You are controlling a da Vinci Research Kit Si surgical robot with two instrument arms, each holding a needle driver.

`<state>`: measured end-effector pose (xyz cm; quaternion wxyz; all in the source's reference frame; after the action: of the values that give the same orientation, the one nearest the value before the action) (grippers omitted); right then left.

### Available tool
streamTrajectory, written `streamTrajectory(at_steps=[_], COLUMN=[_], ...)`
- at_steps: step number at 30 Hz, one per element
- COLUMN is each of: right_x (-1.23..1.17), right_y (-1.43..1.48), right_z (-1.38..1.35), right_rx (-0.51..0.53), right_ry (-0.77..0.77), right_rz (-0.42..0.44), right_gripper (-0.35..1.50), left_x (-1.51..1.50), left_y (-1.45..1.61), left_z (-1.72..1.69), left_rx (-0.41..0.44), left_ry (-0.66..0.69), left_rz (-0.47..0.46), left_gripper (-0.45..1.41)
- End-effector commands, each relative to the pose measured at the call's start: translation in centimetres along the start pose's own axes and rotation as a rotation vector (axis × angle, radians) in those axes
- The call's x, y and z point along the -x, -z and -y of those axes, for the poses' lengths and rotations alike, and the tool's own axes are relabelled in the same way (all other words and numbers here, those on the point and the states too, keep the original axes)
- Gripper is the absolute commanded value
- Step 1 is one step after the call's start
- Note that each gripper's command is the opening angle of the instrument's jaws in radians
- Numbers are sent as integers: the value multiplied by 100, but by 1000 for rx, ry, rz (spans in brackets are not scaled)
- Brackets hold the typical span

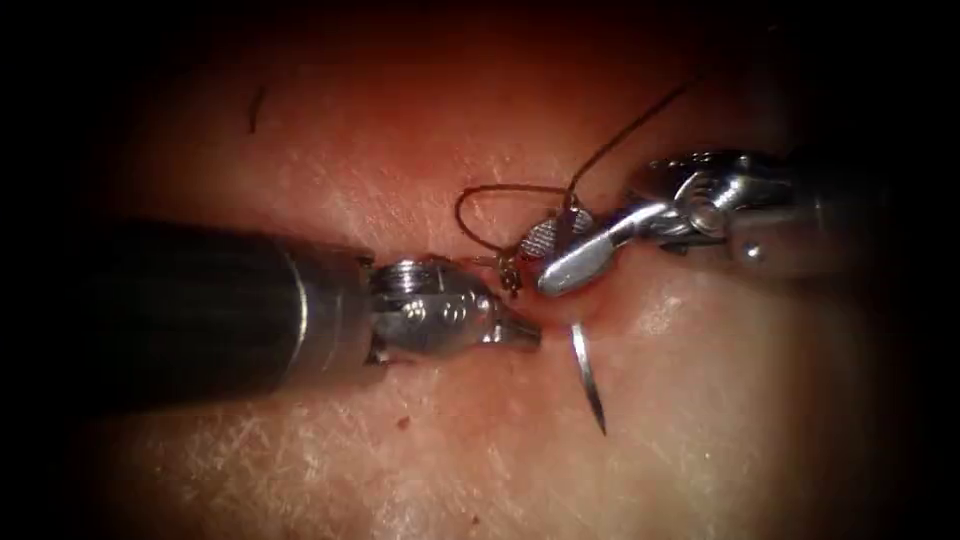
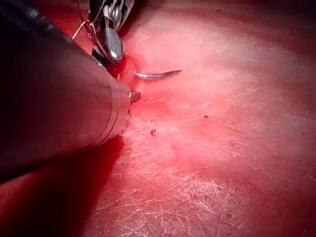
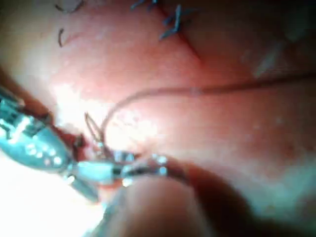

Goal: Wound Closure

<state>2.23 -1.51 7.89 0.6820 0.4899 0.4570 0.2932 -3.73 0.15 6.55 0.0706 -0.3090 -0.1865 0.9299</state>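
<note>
**Counting two tools, one needle, one thread at the cut**

Counting what lies on the tissue (image 1: pixel 420 490): two tools, one curved needle, one dark thread, and one short loose thread end (image 1: pixel 256 108) well apart from the rest.

From the picture's left comes the left tool (image 1: pixel 520 333), its tip resting at the cut (image 1: pixel 560 305); whether its jaws are parted or holding anything cannot be told. The right tool (image 1: pixel 555 255) reaches in from the right with its jaws spread apart, the ribbed inner face of one jaw showing, and grips nothing.

The pointed end of the needle (image 1: pixel 590 380) shows, sticking out of the tissue just below the cut; its middle is buried and out of sight, and its thread end stands out of the cut between the right tool's jaws. The thread (image 1: pixel 480 200) forms one loop above the cut, then runs between the right tool's spread jaws and up into shadow, where its far end is lost.

Red fluid (image 1: pixel 600 315) wets the cut's edges.
</note>
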Motion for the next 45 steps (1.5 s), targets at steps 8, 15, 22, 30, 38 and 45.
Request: streamTrajectory(at_steps=[8, 15, 22, 30, 38, 45], right_x=[-17, -26, -11, 1, 1, 2], right_y=[58, 106, 116, 106, 107, 115], right_z=[-35, -19, -16, -23, -22, -22], right_rx=[88, 140, 128, 130, 128, 148], right_ry=[215, 263, 287, 300, 298, 290], right_rz=[-43, -76, -111, -130, -146, -165], right_gripper=[135, 141, 131, 131, 130, 130], left_x=[-9, -23, -46, -55, -46, -43], left_y=[2, 5, 1, -12, -41, -22], left_z=[-28, -25, -27, -23, -14, -16], left_rx=[-1, -79, -123, -148, -150, -127], left_ry=[-88, -189, -194, -229, -254, -158], left_rz=[-36, -169, -235, -243, -241, -275], left_gripper=[-6, 49, 69, 49, -12, -45])
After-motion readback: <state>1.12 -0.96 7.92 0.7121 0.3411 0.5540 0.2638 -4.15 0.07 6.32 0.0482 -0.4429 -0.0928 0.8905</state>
